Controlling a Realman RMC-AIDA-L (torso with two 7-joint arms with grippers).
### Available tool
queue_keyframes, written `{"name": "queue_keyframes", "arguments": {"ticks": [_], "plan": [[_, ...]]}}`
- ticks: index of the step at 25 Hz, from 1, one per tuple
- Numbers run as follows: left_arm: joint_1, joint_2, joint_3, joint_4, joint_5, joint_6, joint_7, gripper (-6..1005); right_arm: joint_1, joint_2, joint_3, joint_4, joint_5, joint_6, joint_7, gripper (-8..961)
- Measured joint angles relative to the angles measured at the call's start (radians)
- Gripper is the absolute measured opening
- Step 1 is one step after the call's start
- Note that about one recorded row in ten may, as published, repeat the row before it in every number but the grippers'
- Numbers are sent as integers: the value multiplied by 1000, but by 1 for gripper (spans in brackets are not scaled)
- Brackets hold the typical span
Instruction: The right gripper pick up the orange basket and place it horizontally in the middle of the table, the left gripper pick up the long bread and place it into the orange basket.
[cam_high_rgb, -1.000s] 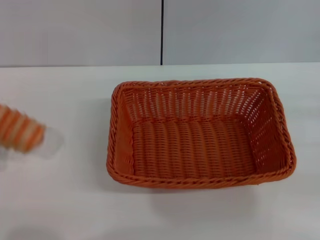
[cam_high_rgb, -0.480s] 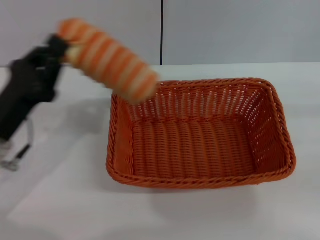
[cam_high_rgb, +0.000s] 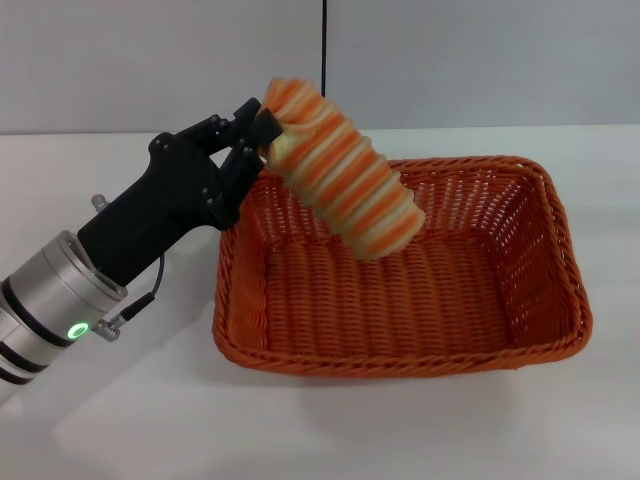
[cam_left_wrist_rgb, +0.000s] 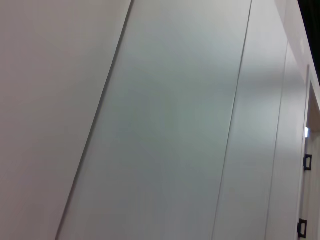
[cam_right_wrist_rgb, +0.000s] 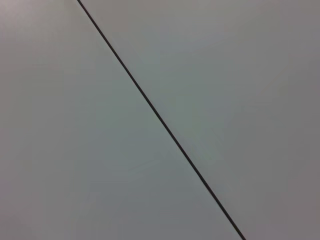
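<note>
Orange basket set flat mid desk. Left claw clamps long bread over basket's left side; drop left.

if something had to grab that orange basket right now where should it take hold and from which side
Take the orange basket by its braided rim on the right short wall, coming from above on the robot's right. The sloping open-weave wall is thin enough to pinch, and that side is free: the left end effector holds the long bread tilted over the left half.
</note>
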Motion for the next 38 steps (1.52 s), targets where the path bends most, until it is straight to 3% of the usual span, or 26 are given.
{"name": "queue_keyframes", "arguments": {"ticks": [2,13,17,22,24,26,28,34,38], "plan": [[2,0,0,-2,0,0,4,89,4,0,0,0,0,0,0,487],[16,1,-1,-4,-5,7,13,476,12,1,-1,4,-2,-1,0,488],[41,5,-56,1,-6,36,14,570,10,2,-2,5,-3,-1,3,488],[110,6,-212,7,-8,88,25,687,4,2,1,5,0,0,5,488],[164,6,-343,5,-8,107,28,744,2,2,9,5,4,1,5,488],[164,6,-343,5,-8,107,28,802,2,2,12,5,5,1,6,487],[224,3,-484,-6,-8,117,56,859,1,2,20,5,8,2,6,487],[326,0,-714,-55,-8,121,113,855,-2,2,52,5,12,3,6,487],[343,0,-774,-55,-10,120,116,855,-3,2,58,5,19,1,5,487]]}}
